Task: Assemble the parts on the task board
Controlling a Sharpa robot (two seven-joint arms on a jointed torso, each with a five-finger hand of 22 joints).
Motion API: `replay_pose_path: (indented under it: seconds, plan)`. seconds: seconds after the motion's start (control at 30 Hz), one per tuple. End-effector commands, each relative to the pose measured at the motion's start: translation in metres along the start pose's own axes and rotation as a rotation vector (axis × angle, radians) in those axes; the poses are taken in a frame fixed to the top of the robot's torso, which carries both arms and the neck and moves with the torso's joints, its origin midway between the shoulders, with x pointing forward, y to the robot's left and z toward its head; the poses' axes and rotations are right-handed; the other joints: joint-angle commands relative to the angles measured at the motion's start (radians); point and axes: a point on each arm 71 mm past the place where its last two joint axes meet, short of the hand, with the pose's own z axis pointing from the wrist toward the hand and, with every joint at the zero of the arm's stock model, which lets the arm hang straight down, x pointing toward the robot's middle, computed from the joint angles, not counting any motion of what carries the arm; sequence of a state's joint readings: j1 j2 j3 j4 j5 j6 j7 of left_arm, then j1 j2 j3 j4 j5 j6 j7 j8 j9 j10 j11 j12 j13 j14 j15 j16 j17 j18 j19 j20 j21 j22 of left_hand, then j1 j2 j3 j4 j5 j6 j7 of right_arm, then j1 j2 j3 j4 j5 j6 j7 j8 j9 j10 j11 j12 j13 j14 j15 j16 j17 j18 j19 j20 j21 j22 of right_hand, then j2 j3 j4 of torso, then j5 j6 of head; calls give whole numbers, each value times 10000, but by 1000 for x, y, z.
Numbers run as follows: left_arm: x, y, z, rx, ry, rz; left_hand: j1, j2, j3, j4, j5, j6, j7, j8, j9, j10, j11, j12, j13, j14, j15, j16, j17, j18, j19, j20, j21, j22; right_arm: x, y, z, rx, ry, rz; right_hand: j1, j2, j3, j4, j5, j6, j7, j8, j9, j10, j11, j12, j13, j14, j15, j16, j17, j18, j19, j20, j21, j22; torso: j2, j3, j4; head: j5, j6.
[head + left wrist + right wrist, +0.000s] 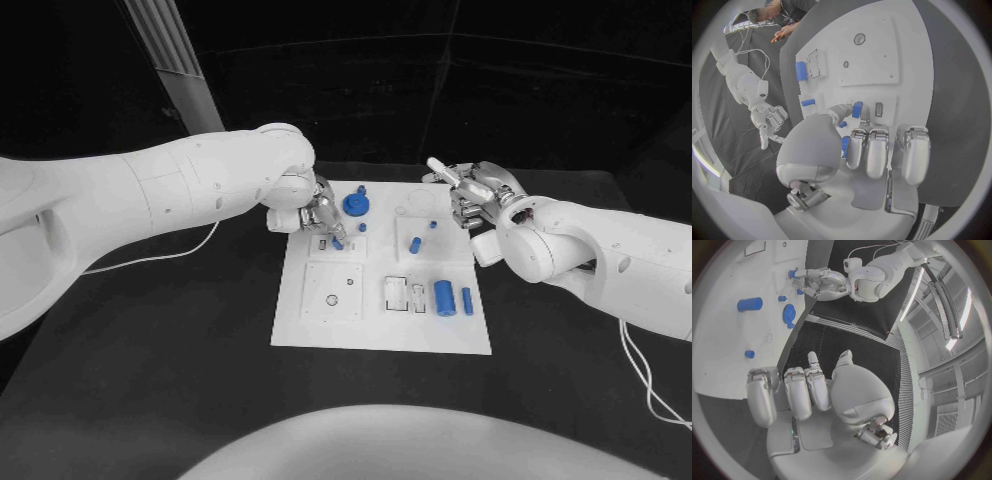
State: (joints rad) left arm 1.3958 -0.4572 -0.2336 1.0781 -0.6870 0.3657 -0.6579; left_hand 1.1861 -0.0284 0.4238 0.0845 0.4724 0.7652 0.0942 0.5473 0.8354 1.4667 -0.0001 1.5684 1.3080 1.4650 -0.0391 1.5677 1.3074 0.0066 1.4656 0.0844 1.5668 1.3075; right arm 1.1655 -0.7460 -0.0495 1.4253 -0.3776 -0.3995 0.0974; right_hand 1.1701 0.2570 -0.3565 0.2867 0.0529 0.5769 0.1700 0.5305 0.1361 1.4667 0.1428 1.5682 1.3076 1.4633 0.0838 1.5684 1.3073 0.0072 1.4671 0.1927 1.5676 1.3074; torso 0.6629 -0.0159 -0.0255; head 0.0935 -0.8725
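On the white task board, several parts lie loose; my left hand pinches a small blue piece.

Blue parts lie on the white task board atop a black table.

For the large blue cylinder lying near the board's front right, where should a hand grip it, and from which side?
Probably from above, fingers across the curved sides at mid-length. The large blue cylinder lies flat on the white task board, its long axis running front to back, with a thinner blue pin close on its right, so that side is cramped.
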Motion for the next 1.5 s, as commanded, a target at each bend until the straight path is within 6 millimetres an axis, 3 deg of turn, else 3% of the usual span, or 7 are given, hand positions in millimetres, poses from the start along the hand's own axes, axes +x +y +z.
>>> replay_pose_path:
  seconds: [0.03,0.77,1.5]
  plan:
    - [0,-1,0,17,62,68,-3,83,6,59,2,390,-308,31,7,1041,33,24,2628,1057,-18,30,2634,-66,1052,-76,40,2633,0,2,0,-103,-2,-16,102,24,36,14,47,-52,458,61,-12,1041,-16,26,2632,1075,-31,24,2635,-72,1037,-44,32,2634,2,-4,-7,1,-1]
    - [2,0,2,5,165,112,-12,116,33,98,-13,367,-298,12,10,1041,43,24,2628,1057,-9,30,2634,-66,1052,-69,40,2633,0,2,-1,-103,-23,-17,135,41,32,19,47,-14,450,97,-26,1041,-20,26,2632,1075,-32,24,2635,-72,1037,-42,32,2634,5,7,-4,-25,-1]
    - [5,-2,2,64,345,256,-226,-64,-190,300,-117,335,-274,-34,37,1041,73,24,2628,1057,22,30,2634,-66,1052,-42,40,2633,0,2,0,-88,-45,-20,135,41,32,19,47,-14,450,97,-26,1041,-20,26,2632,1075,-32,24,2635,-72,1037,-42,32,2634,1,1,-3,-39,-1]
